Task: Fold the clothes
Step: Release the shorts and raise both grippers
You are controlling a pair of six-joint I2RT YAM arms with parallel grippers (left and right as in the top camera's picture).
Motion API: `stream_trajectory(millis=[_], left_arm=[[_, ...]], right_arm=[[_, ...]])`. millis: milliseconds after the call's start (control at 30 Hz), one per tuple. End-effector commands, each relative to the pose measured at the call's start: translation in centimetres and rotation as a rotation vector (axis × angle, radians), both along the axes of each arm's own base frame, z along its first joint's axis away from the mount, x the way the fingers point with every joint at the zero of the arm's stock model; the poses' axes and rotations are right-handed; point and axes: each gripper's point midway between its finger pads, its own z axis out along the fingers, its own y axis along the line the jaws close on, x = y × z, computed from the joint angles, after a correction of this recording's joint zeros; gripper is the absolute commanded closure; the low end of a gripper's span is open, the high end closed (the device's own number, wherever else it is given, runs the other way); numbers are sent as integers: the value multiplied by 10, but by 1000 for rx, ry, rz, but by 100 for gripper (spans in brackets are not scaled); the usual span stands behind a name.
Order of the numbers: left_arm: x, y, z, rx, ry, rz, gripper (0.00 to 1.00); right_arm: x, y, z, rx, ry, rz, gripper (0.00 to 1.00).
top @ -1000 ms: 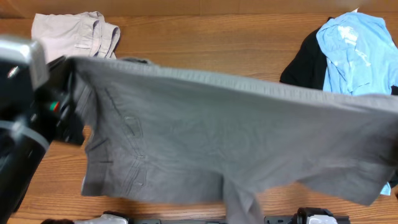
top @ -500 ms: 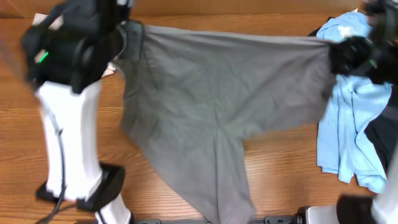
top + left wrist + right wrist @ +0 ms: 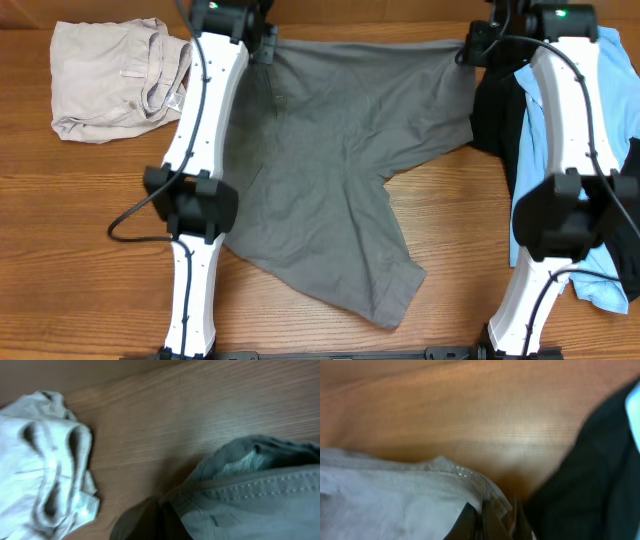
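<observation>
Grey shorts [image 3: 340,170] hang spread over the wooden table, waistband at the left, one leg toward the right and one toward the front. My left gripper [image 3: 262,42] is shut on the waistband's far corner [image 3: 235,495]. My right gripper [image 3: 472,48] is shut on the corner of a leg hem. The left gripper's fingers [image 3: 160,525] pinch the grey cloth at the bottom of the left wrist view. The right gripper's fingers [image 3: 487,522] pinch it in the right wrist view.
Folded beige shorts [image 3: 115,75] lie at the far left, also in the left wrist view [image 3: 40,460]. A black garment [image 3: 495,115] and a light blue shirt [image 3: 610,130] lie piled at the right. The black garment shows in the right wrist view [image 3: 600,470].
Both arms carried the grey shorts from held up in the air near the front to the far edge of the table and are still lowering them, gripping a waistband corner and a leg hem corner.
</observation>
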Motion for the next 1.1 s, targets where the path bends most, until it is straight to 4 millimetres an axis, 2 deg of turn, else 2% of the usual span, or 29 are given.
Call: stream_trajectory(millis=[0,100,133,167,200,233,267,300,333,367,467,567,633,667,867,1067], left_arm=[[28,6,-21,8,-56,42,96],[54,6,-23,6,-152,58,86],[61,5,-20,2,-186,62,83],[69,6,-15,-1,-227,70,81],[75,8,-10,-4,-260,77,74],[80,10,-5,-8,-288,84,61],[84,12,0,-13,-313,89,43],[87,14,6,-17,-334,94,20],[88,17,12,-20,-349,99,7],[87,20,18,-21,-354,103,0],[77,31,34,-23,-344,118,0],[54,35,58,-44,-302,102,0],[33,32,76,-77,-265,74,0],[16,27,89,-110,-238,46,0],[-44,21,141,-174,-198,-7,0],[-91,23,176,-196,-187,-25,0]], right_arm=[[30,2,-25,7,-48,10,96],[54,10,-39,4,-106,25,96],[61,13,-41,3,-131,30,88],[68,16,-40,3,-158,35,65],[74,18,-36,2,-189,40,40],[78,21,-32,1,-212,44,14],[82,23,-28,1,-234,47,1],[83,25,-21,1,-252,50,0],[84,25,-16,0,-262,51,0],[83,25,-8,5,-263,44,0],[75,22,15,32,-243,6,0],[52,21,48,60,-205,-12,0],[28,27,73,85,-171,5,0],[5,30,94,99,-144,15,0],[-86,29,160,84,-88,5,0],[-137,32,227,108,-223,-20,0]])
